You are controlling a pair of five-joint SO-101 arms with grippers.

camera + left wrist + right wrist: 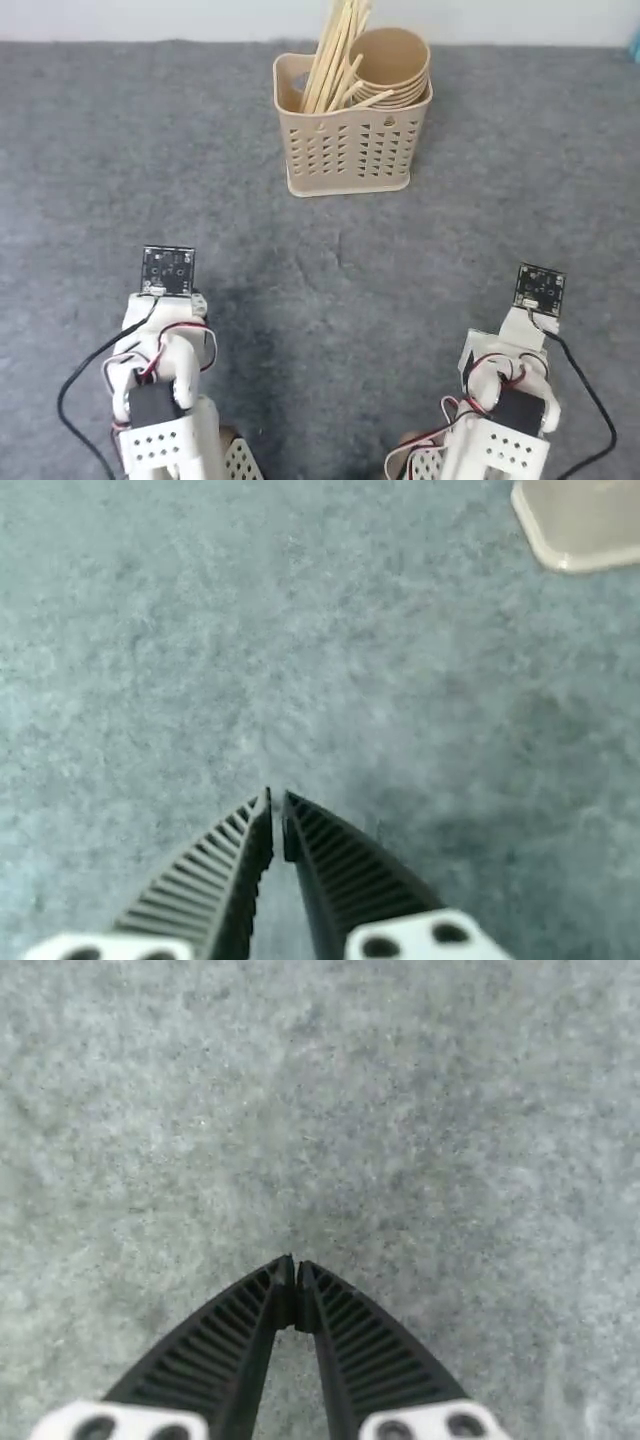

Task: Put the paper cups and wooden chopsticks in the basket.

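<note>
The paper cups sit nested in the basket at the counter's far side, with the wooden chopsticks leaning beside them inside it, so the task looks done. The left hand and right hand hang low on the near side, fingers together, empty.

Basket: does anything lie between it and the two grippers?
Nothing visible does. Just grey carpet lies between the basket and the left gripper and right gripper, both shut and holding nothing. The cups and chopsticks are already inside the basket.
</note>
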